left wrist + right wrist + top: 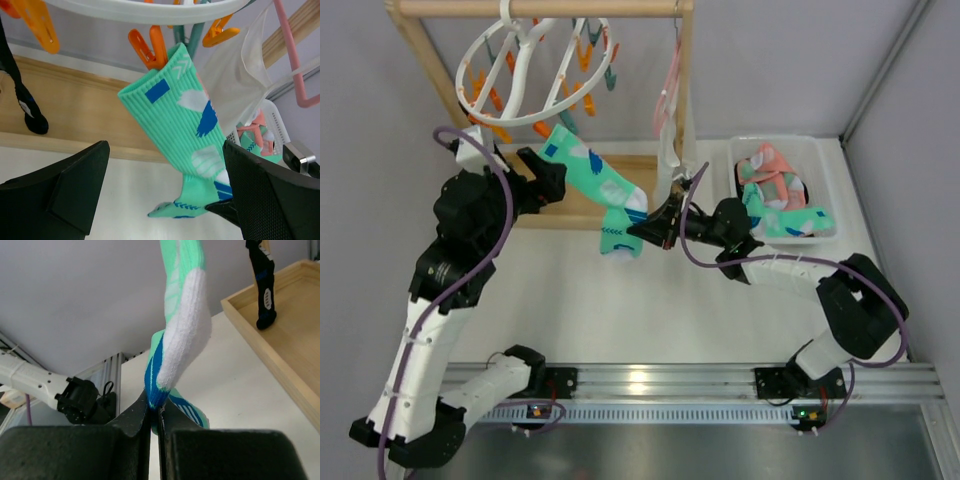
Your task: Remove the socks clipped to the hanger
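Observation:
The white ring hanger (520, 60) hangs from the wooden rack, its rim (150, 12) running along the top of the left wrist view. An orange clip (147, 47) grips the cuff of a mint-teal sock (595, 180) (185, 115). My right gripper (645, 232) (154, 410) is shut on that sock's blue heel edge, and the sock (182, 315) rises from the jaws. My left gripper (542, 172) (164, 165) is open just left of the cuff, holding nothing. A black sock (27, 110) (263, 285) with blue and white marks hangs over the wooden base.
A clear bin (830, 185) at the right holds a salmon-pink sock (770, 165) and a mint one (790, 220). A pink plastic hanger with a sheer white cloth (668, 110) hangs from the rack's right post. The rack's wooden base (580, 205) lies under the hanger.

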Robot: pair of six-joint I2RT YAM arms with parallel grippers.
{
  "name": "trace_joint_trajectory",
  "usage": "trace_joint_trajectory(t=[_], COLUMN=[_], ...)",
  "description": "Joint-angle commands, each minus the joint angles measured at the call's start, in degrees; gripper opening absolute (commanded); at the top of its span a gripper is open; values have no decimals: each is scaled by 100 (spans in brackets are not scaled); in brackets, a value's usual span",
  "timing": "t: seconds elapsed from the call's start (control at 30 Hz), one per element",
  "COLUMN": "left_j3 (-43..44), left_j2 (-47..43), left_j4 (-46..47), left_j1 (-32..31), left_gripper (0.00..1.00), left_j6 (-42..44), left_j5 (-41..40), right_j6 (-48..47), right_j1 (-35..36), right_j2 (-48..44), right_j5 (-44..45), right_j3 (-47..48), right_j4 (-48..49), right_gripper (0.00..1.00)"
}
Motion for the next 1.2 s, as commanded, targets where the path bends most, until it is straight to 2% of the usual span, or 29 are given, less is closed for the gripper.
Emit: trace_joint_trajectory(t=[0.0, 0.17, 0.53, 0.67, 0.7, 0.83, 0.93, 1.17], left_j3=[405, 502, 652, 591, 547, 301, 134, -332], left_j2=[295, 586, 1254, 1350, 1385, 1430, 1421, 1377], left_j4=[744, 1096, 1711, 1992, 2080, 2440, 2836, 3452], left_j1=[20, 20, 134, 354, 459, 723, 960, 1417], left_gripper=[98, 98, 97, 94, 90, 84, 81, 76], left_j6=[-173, -182, -147, -199, -208, -348, -454, -814], left_j5=[174, -89, -46, 235, 445, 999, 1560, 2327], right_j6=[671, 1366, 1402, 1498, 1525, 1586, 1595, 1613], right_j1=[-249, -513, -593, -593, -593, -601, -593, -540], right_j2=[-286, -242, -383, -436, -453, -523, -559, -646], right_j5=[-631, -991, -1194, -1281, -1299, -1352, -1361, -1449], right_j3=[-136, -189, -40, 22, 31, 66, 92, 136], right_j4=[787, 1412, 1193, 1175, 1184, 1176, 1087, 1096], right_gripper=[0, 0, 0, 0, 0, 0, 0, 0])
